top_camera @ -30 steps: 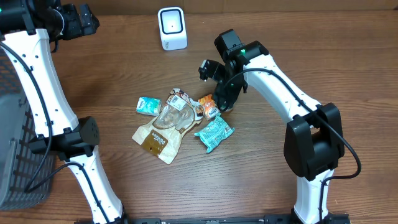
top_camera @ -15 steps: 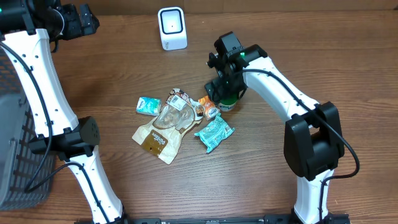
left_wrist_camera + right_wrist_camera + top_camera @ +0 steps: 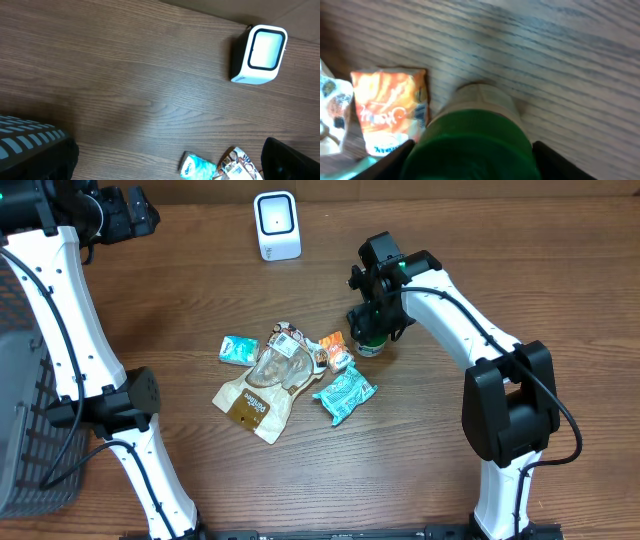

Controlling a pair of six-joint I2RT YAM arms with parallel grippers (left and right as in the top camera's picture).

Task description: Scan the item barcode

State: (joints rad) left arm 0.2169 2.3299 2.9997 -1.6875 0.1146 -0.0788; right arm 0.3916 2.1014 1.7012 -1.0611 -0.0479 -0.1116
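Right tool (image 3: 370,330) is lowered over the bottle (image 3: 472,142), which stands on the tabletop (image 3: 560,280) to the right of centre. In the right wrist view its two fingers (image 3: 395,162) sit on either side of the bottle's green cap, very close on both sides. Whether they press on the cap or only flank it, I cannot tell, so no grasp is confirmed. The bottle appears upright or nearly so, with its base on the wood. Just beside it to the left lies an orange packet (image 3: 335,350), close to the bottle, though contact between them cannot be made out. Below these lies a teal packet (image 3: 345,395), and further left a brown pouch (image 3: 255,395) with a clear window, lying flat. A small packet (image 3: 238,348) sits at the pouch's upper left corner. The scanner (image 3: 277,225), white with a dark-framed face, stands near the far edge of the tabletop, well apart from the bottle and from the pile. Left tool (image 3: 167,150) is held high near the far left corner, released, its fingers wide apart with nothing between them. Its camera looks down on bare wood, the scanner and the small packet. A dark basket (image 3: 20,430) stands at the left edge of the tabletop, beside the left arm.
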